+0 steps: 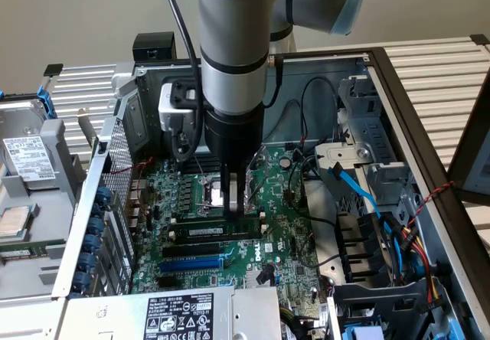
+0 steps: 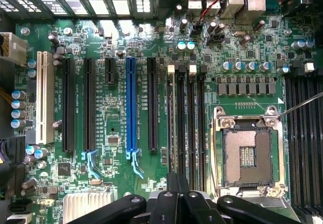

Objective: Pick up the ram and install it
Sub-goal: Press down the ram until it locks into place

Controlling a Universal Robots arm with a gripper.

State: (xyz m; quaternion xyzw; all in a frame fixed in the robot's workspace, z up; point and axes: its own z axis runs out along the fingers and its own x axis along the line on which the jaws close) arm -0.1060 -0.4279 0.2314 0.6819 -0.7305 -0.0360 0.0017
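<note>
Ram, long thin green circuit-board stick (image 1: 218,231): seated in black memory slot mid green motherboard (image 1: 283,259), inside open grey metal computer case (image 1: 398,110). Gripper (image 1: 235,206) jaws closed, just above ram.

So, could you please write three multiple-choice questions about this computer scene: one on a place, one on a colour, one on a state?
1. Over what does the gripper stand?
A. a hard drive
B. the motherboard
C. a power supply

2. What colour is the expansion slot between the black ones?
A. red
B. blue
C. yellow

3. The CPU socket is:
A. empty
B. under a cooler
C. under a cloth

Answers:
1 B: the gripper hangs above the green board, beside the socket.
2 B: the slot is plainly blue.
3 A: bare contacts show in the socket.
</note>
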